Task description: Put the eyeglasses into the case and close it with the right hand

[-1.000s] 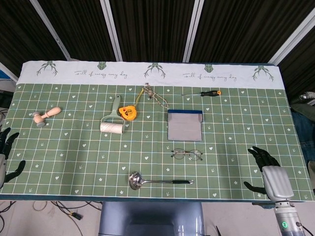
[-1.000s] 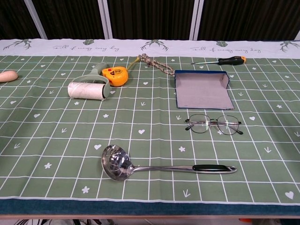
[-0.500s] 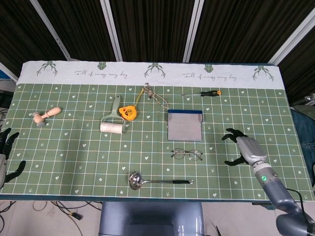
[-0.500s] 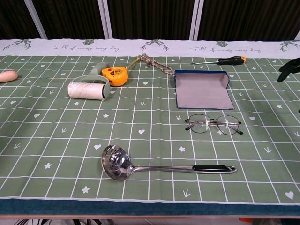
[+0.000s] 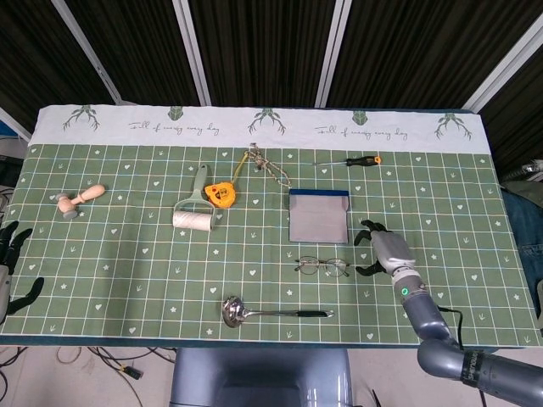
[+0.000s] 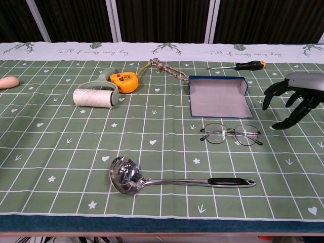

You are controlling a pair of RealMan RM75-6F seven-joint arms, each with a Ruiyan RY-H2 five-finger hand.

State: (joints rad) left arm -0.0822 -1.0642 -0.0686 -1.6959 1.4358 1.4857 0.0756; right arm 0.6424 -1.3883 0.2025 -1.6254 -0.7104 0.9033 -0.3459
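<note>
Thin wire-framed eyeglasses [image 6: 231, 134] lie flat on the green tablecloth [image 5: 127, 254], long axis left-right, just in front of the open glasses case [image 6: 218, 96]. The right hand [image 6: 292, 97], fingers apart and empty, hovers just to their right, far nearer than the left hand [image 5: 10, 267].

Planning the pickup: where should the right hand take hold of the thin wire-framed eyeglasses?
Probably at the right-side lens rim of the thin wire-framed eyeglasses, coming from the right where the open right hand hovers. They lie flat, so a thumb-and-finger pinch from above suits.
</note>
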